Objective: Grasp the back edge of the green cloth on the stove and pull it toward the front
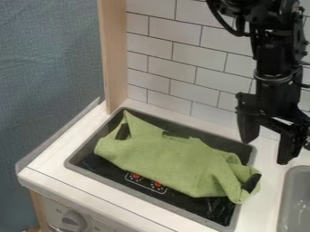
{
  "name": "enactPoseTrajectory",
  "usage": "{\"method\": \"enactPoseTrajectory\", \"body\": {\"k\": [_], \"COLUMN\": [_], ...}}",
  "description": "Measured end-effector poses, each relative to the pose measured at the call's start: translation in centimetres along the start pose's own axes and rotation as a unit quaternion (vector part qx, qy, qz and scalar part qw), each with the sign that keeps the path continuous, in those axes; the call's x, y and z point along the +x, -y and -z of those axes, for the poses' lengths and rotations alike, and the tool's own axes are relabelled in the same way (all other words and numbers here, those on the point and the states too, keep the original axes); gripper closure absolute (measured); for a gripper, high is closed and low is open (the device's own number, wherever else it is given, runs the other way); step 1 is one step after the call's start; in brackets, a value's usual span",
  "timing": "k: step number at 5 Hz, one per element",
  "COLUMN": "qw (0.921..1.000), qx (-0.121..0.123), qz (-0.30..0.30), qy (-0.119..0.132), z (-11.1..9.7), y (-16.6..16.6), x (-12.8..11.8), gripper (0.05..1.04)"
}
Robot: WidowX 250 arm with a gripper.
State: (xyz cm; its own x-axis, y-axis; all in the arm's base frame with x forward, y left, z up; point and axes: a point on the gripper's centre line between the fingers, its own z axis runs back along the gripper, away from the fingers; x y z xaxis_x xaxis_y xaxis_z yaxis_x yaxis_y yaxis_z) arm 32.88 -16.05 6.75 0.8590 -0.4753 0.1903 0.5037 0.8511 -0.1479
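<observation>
From where I stand, the green cloth (172,158) lies rumpled across the black stove top (106,170), its long axis slanting from the back left down to the front right, where one bunched end laps over the stove's rim. The black gripper (266,148) hangs by the stove's back right corner, its two fingers spread wide with nothing between them. So the cloth lies to the left and front of it, and the bunched right end is the nearer one. Further right, beside the stove, is the grey sink (295,199).
</observation>
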Motion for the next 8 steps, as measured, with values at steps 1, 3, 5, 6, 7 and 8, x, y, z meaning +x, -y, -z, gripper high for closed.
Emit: {"method": "enactPoseTrajectory", "body": {"k": [1, 3, 5, 6, 7, 8], "qw": [0.9996, 0.9785, 0.9305, 0.9175, 0.9135, 0.9146], "qx": [-0.002, 0.006, 0.008, 0.013, 0.012, 0.008], "qz": [0.008, 0.152, 0.267, 0.287, 0.327, 0.317], "qy": [-0.029, -0.139, -0.251, -0.275, -0.241, -0.251], "z": [1.3, 0.2, 0.9, 1.2, 2.0, 3.3], "y": [-0.1, -5.2, -9.1, -11.2, -12.9, -14.9], "x": [-0.9, -1.5, -2.7, -3.5, -3.4, -4.5], "gripper": [0.085, 0.085, 0.085, 0.085, 0.085, 0.085]}}
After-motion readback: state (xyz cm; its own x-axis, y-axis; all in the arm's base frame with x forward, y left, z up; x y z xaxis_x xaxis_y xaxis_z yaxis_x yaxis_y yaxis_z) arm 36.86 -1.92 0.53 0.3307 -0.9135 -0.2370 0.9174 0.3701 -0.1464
